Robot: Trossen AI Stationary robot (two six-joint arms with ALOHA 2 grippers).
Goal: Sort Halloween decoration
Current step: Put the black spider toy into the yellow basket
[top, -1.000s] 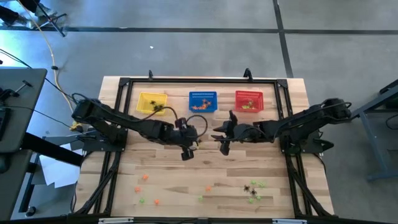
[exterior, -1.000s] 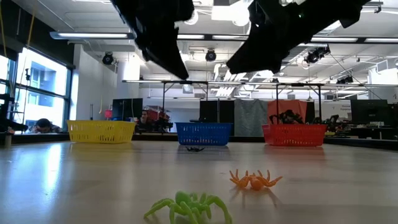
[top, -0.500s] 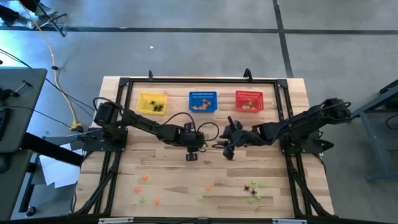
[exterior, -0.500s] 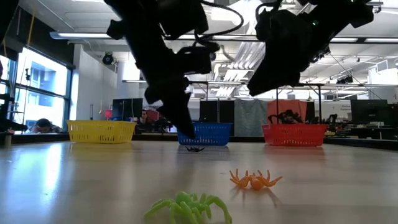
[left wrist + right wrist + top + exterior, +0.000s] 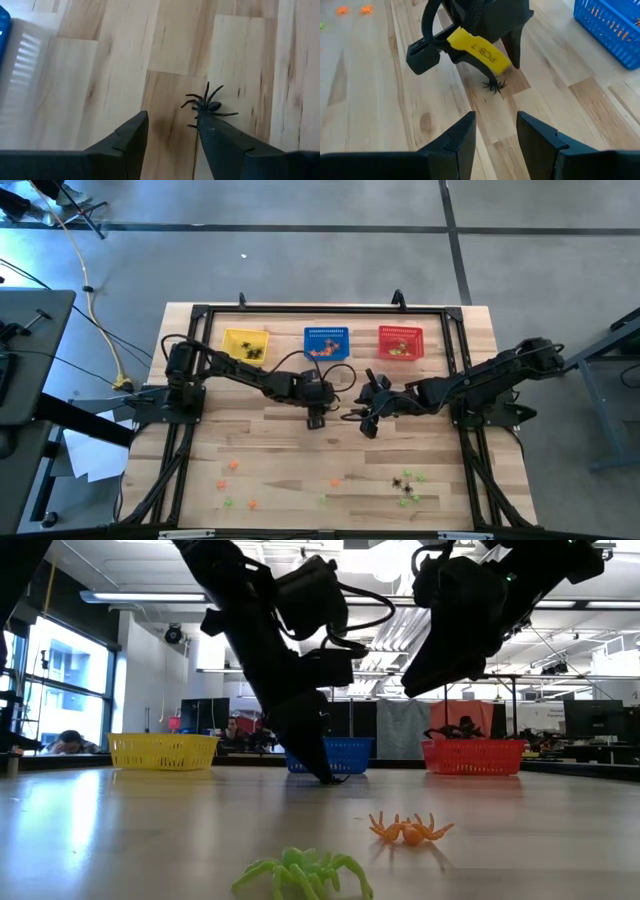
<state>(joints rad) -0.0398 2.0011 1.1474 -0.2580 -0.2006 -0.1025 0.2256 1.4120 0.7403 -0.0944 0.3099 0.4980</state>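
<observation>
Black spider (image 5: 207, 106) beside open left gripper (image 5: 172, 131)

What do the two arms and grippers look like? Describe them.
Both arms are black and jointed, with looping black cables. The left gripper carries a yellow tag with dark lettering. The right gripper has two dark, angular, wedge-shaped fingers.

Left hand (image 5: 315, 420) down at a spider (image 5: 206, 106) — right hand (image 5: 366, 423) just beside.

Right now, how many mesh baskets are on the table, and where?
3, in a row along the table's far edge: yellow basket at left, blue basket in the middle, red basket at right. None seems hidden.
</observation>
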